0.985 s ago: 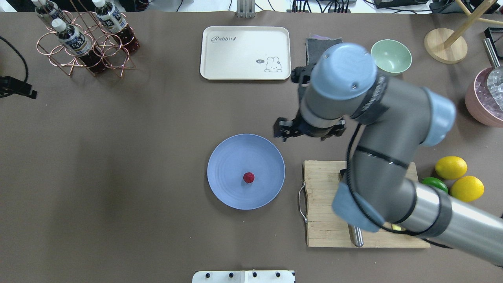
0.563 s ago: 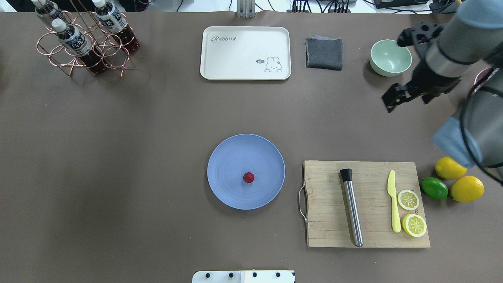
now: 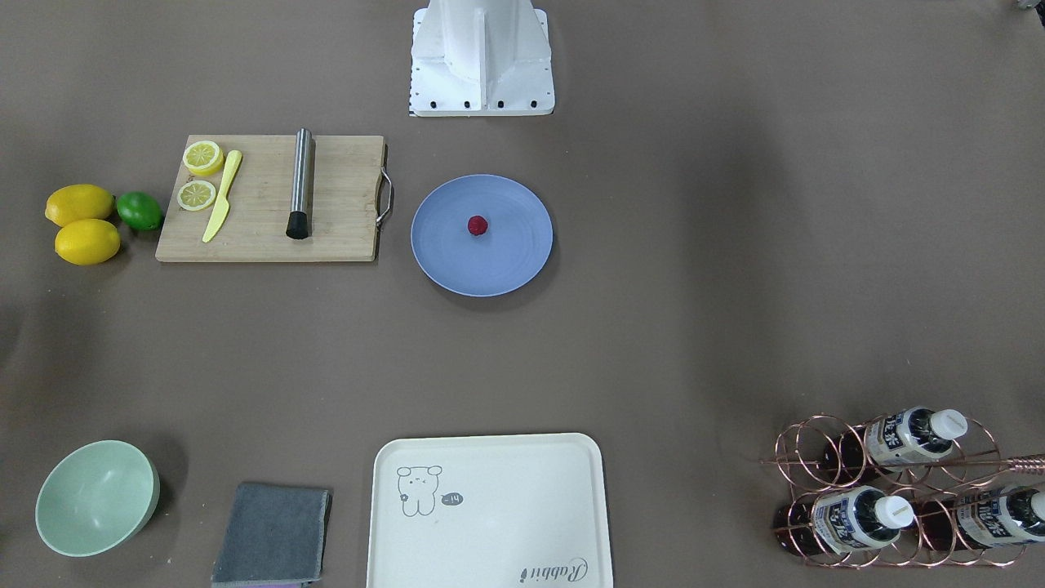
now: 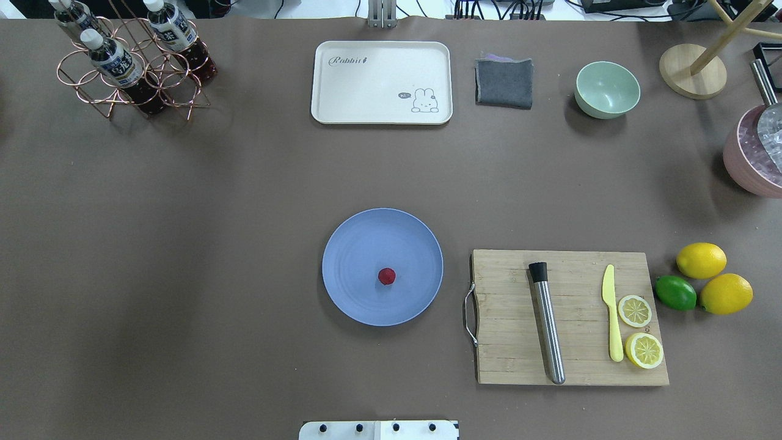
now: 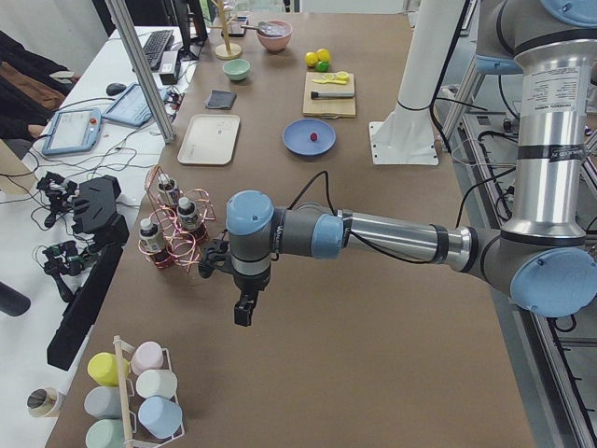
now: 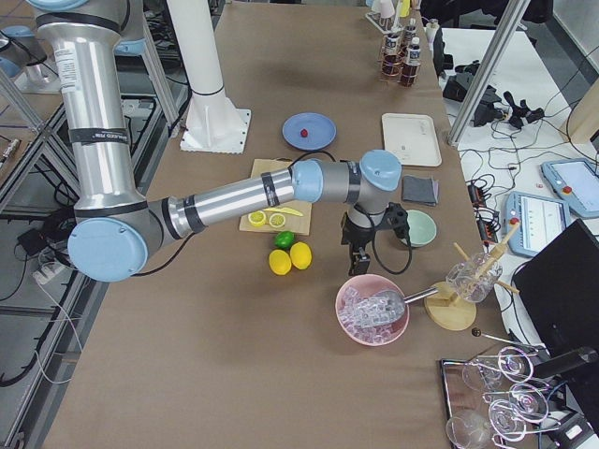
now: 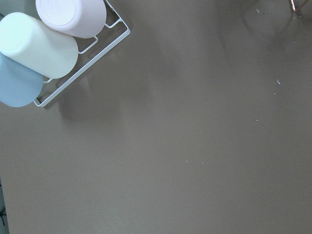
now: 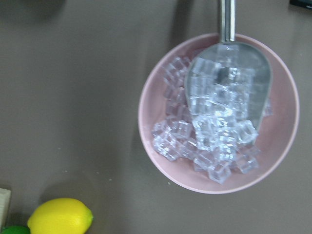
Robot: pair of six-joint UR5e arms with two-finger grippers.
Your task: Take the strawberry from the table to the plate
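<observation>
As you look across the matte grey-brown table (image 4: 183, 244), the bumpy red strawberry (image 4: 386, 276) sits mid-plate on the smooth round blue plate (image 4: 354, 299), a cream tray (image 4: 366, 79) beyond. Whether the left gripper (image 5: 242, 315) or right gripper (image 6: 360, 257) has parted jaws, you cannot tell.

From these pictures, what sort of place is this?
Probably a robotics lab staged as a drinks bench: the left arm over the table, a control tablet on a side desk, and props such as a cutting board and bowl of ice.

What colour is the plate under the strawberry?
Plain blue; the plate shows best in the overhead exterior view.
</observation>
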